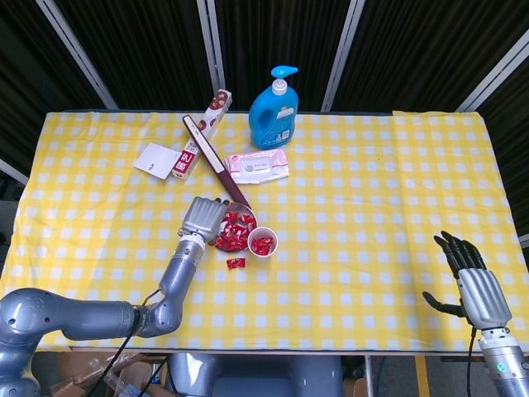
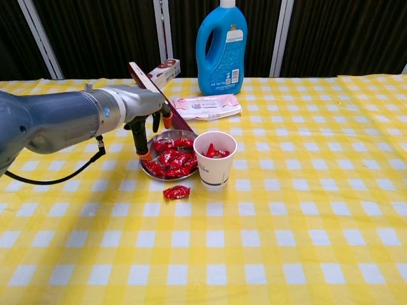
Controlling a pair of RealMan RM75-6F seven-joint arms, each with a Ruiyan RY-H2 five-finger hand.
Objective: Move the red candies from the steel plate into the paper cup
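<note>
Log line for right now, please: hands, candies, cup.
left hand: over steel plate edge, holding nothing | right hand: idle, open | paper cup: upright, some red candies inside | stray candy: on cloth

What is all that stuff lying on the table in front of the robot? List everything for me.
Tablecloth: one, yellow-and-white check, covers the table.
Steel plate: one, silver, centre-left, holds red candies.
Paper cup: one, white, right of the plate, some red candies inside.
Loose candy: one, red, on the cloth in front of the plate.
Bottle: one, blue, far edge.
Wipes pack: one, pink-white, near the bottle.
Boxes: two long ones, far left.
Card: one, white.
Left hand: over the plate's left edge.
Right hand: open, near right.
</note>
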